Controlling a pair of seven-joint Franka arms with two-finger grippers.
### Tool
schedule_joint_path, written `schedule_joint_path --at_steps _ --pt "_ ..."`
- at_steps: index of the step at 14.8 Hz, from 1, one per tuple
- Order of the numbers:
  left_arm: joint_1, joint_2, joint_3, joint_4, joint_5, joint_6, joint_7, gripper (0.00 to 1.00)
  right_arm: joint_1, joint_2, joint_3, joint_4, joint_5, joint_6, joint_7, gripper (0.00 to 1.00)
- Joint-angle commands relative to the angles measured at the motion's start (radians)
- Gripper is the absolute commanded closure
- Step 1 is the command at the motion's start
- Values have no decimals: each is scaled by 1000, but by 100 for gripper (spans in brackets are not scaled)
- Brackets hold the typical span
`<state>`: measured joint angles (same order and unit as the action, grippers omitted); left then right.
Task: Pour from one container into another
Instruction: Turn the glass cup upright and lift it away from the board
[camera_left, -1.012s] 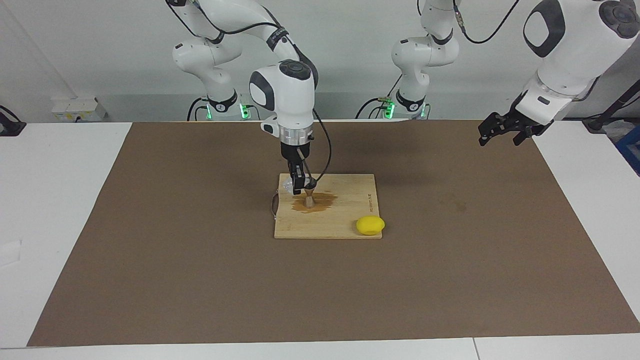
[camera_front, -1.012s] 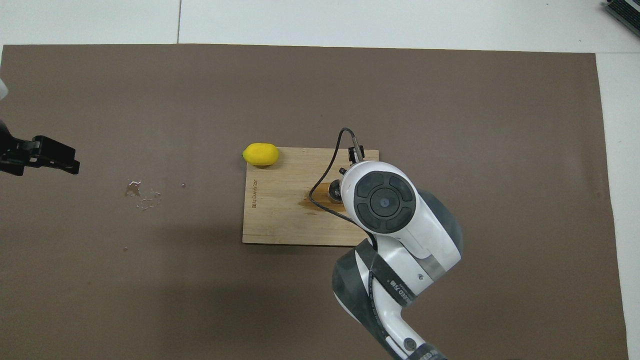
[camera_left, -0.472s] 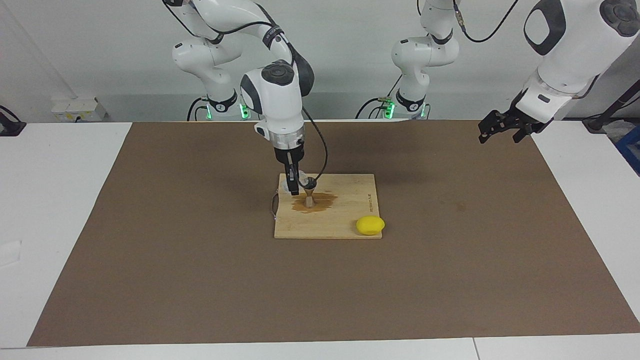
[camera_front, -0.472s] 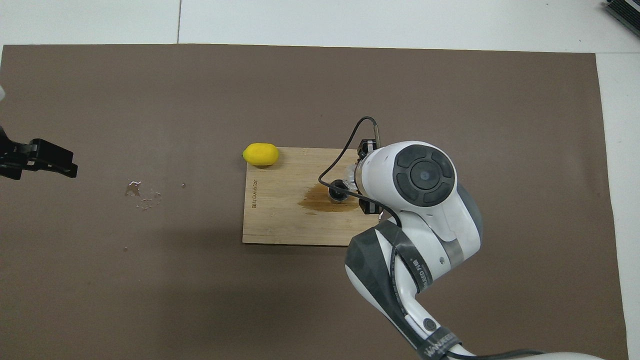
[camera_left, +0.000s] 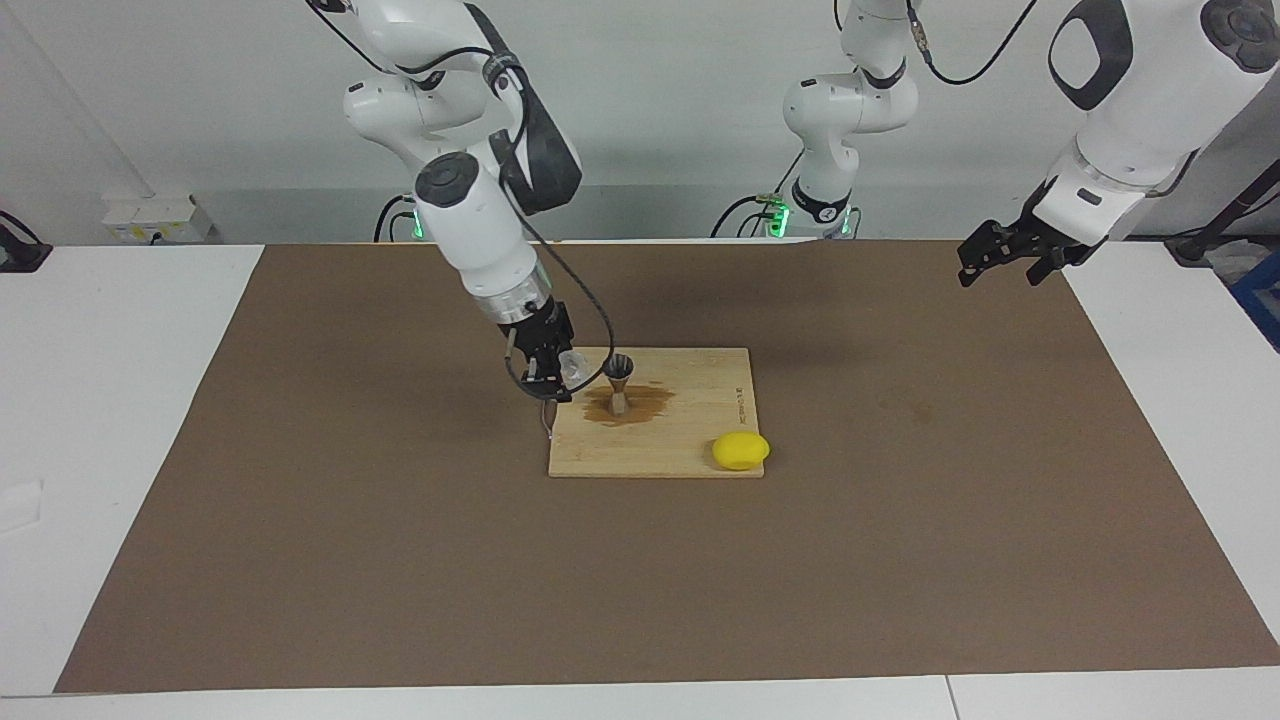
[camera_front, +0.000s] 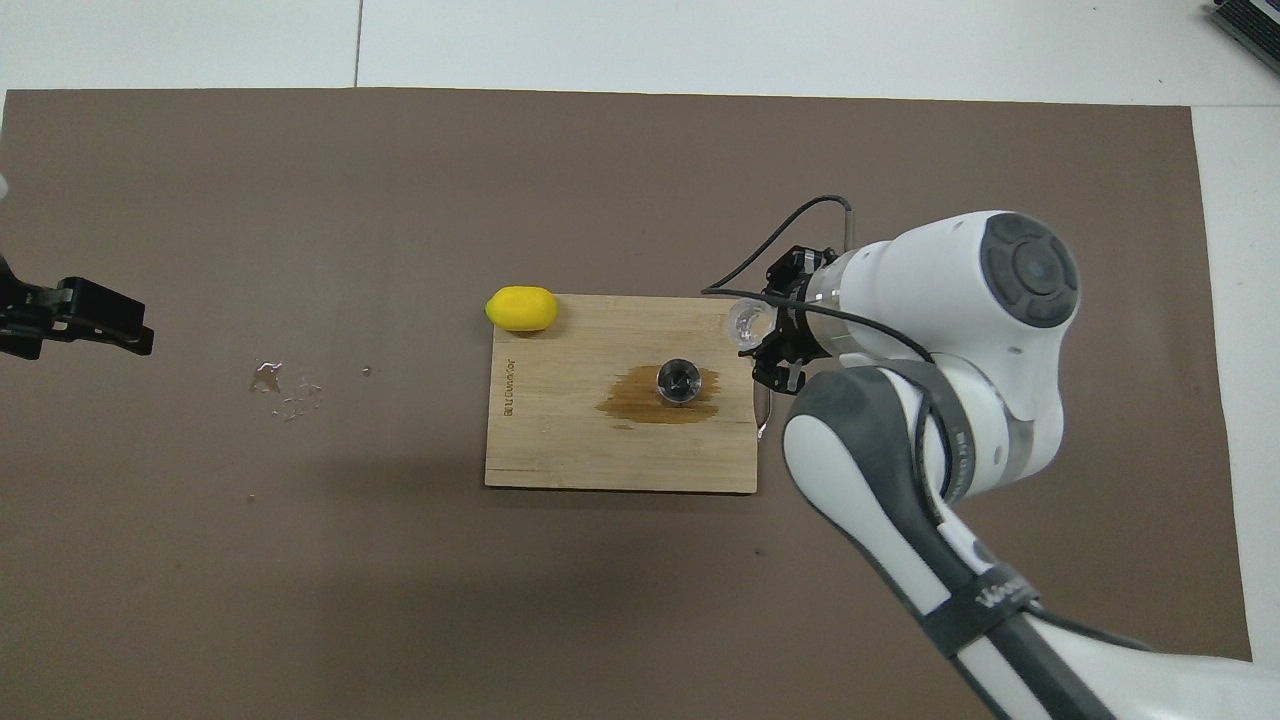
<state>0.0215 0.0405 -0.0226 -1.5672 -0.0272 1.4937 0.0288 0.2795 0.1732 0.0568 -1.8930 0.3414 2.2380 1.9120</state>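
The clear glass tumbler is tilted in my right gripper, which is shut on it. It hangs just above the wooden board's edge at the right arm's end, beside the jigger. The silvery jigger stands upright on the board in a brown wet stain. In the overhead view the tumbler is apart from the jigger, with my right gripper around it. My left gripper waits open and empty, raised over the mat's edge at the left arm's end.
A yellow lemon lies at the board's corner farther from the robots, toward the left arm's end. Small water drops lie on the brown mat toward the left arm's end.
My right arm has swung toward its own end of the table, carrying the tumbler off the jigger's mouth to the board's edge. The jigger now shows uncovered. The left arm has barely moved.
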Motion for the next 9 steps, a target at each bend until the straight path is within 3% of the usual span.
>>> schedule_joint_path --at_steps 1,5,9 --pt "-11 -27 7 -30 18 2 -12 0 -113 -17 12 -47 150 -21 -147 100" --pt "-12 -27 4 -30 18 2 -9 0 -247 -11 11 -96 353 -73 -394 100" --pt "-12 -27 4 -30 18 2 -9 0 -388 2 11 -161 459 -124 -649 100"
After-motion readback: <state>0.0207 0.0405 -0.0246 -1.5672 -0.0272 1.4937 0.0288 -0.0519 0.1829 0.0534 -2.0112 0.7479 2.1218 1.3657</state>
